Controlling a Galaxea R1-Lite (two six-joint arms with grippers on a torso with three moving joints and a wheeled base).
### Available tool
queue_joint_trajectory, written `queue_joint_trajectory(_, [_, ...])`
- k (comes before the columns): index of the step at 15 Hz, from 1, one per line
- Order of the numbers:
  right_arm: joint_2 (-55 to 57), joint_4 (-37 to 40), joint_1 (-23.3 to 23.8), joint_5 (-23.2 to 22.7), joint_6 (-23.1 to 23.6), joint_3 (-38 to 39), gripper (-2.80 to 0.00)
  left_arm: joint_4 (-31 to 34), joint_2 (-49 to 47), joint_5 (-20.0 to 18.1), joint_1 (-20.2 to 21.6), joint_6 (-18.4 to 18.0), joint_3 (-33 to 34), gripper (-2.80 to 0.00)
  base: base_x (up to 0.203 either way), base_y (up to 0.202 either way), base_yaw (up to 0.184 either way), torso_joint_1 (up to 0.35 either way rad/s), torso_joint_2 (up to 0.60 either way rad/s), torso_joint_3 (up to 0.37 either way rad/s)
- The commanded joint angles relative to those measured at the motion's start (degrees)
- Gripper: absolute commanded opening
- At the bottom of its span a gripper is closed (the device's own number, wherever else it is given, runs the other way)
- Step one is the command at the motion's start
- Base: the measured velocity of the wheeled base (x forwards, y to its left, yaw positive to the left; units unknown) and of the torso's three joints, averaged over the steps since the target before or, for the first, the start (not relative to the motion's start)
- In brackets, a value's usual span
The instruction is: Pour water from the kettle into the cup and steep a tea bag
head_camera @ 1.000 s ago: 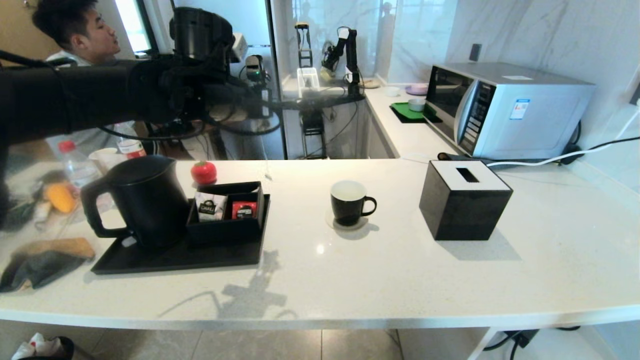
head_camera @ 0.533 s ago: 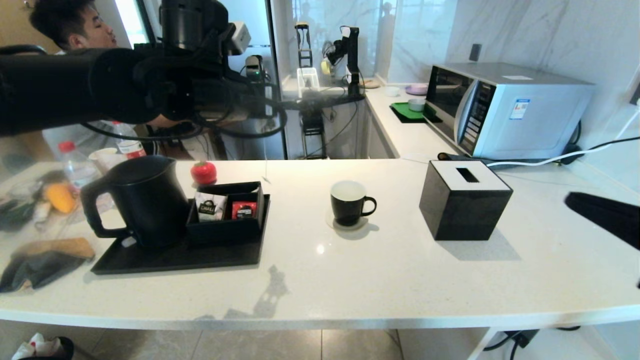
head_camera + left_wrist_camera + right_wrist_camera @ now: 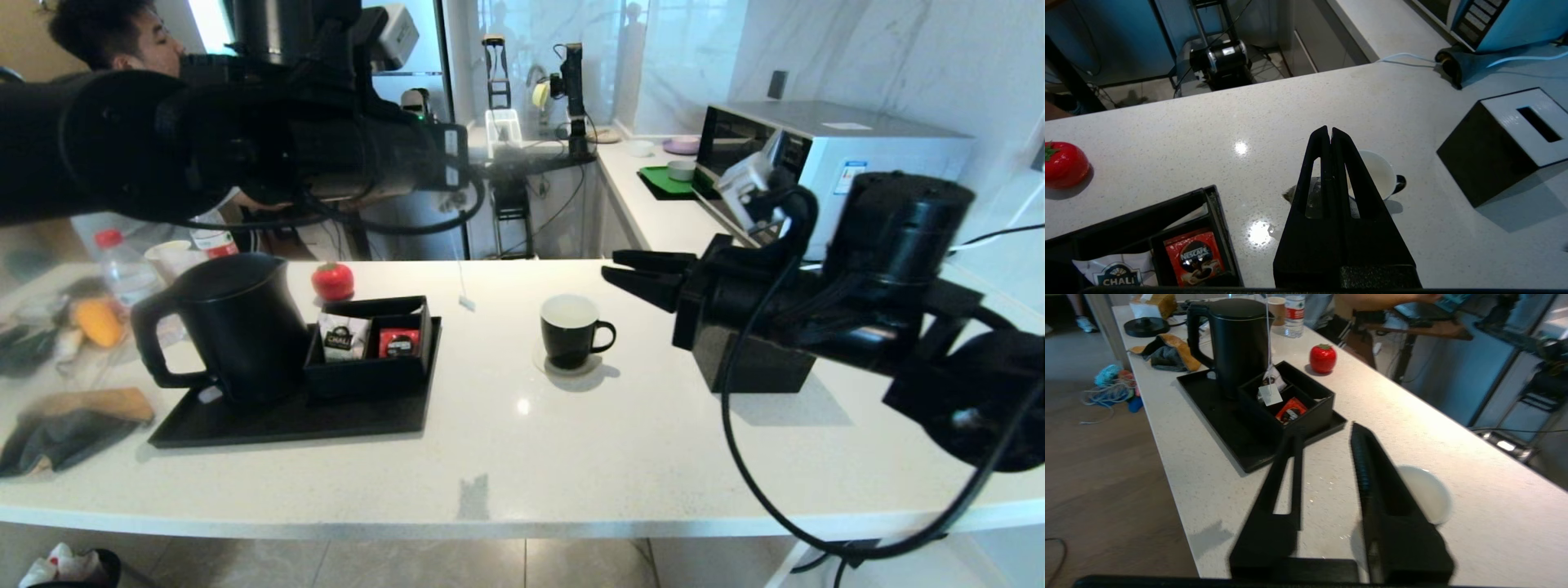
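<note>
My left gripper (image 3: pixel 457 167) is high above the counter, shut on the string of the tea bag (image 3: pixel 467 303). The small pale tag dangles between the black box and the cup (image 3: pixel 570 331), just left of the cup. In the left wrist view the shut fingers (image 3: pixel 1329 131) cover most of the tea bag (image 3: pixel 1291 192), and the cup (image 3: pixel 1378 173) shows white inside. My right gripper (image 3: pixel 645 273) hovers open just right of the cup, above the counter. The right wrist view shows the open gripper (image 3: pixel 1326 433), the cup (image 3: pixel 1425 494) and the hanging tag. The kettle (image 3: pixel 233 327) stands on the tray.
A black tray (image 3: pixel 286 420) holds the kettle and a black box with a white CHALI sachet (image 3: pixel 343 339) and a red sachet (image 3: pixel 398 343). Behind it lies a red tomato-shaped thing (image 3: pixel 332 281). A black tissue box (image 3: pixel 1494 143) sits right of the cup, a microwave (image 3: pixel 882 139) behind.
My right arm has swung in from the right edge, its open gripper now beside the cup. The left arm has carried the tea bag rightward toward the cup.
</note>
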State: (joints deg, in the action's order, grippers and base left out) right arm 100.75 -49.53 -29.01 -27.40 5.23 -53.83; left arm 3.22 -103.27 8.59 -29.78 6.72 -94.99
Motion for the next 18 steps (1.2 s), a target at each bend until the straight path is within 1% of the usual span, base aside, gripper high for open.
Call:
queue_joint_trajectory(1, [8.0,-3.3,-2.4,-0.3,-3.2,-2.6,0.0,0.0,0.9,0.2,-1.0,0.1,0.2,-2.8,0.0,0.0,0.0,0.0,0.0,0.0])
queue_joint_trajectory(3, [11.7,-7.9,-3.3,-0.2,-5.7,-4.4,0.0,0.0,0.9,0.9,-2.0,0.1,0.2,-2.8,0.0,0.0,0.0,0.0,0.0,0.0])
queue_joint_trajectory(5, [14.8,-9.6,-4.5,-0.2,-6.3,-6.3,0.0,-0.1,1.0,1.2,-3.2,0.1,0.2,-2.8,0.0,0.0,0.0,0.0,0.0,0.0])
queue_joint_trajectory(9, [18.1,-9.4,-6.4,-0.1,-6.5,-12.1,0.0,-0.1,1.2,1.2,-4.6,0.1,0.2,-2.8,0.0,0.0,0.0,0.0,0.0,0.0])
queue_joint_trajectory(12, [19.6,-9.2,-7.8,-0.1,-7.6,-16.0,0.0,-0.1,1.3,1.2,-5.2,0.1,0.2,-2.8,0.0,0.0,0.0,0.0,0.0,0.0])
queue_joint_trajectory(16, [21.4,-9.1,-9.0,-0.2,-8.1,-19.8,0.0,-0.1,1.6,1.2,-6.4,0.1,0.2,-2.8,0.0,0.0,0.0,0.0,0.0,0.0])
queue_joint_trajectory(18, [21.5,-9.4,-9.6,-0.2,-9.9,-20.9,0.0,-0.1,1.8,1.2,-6.8,0.1,0.2,-2.8,0.0,0.0,0.0,0.0,0.0,0.0])
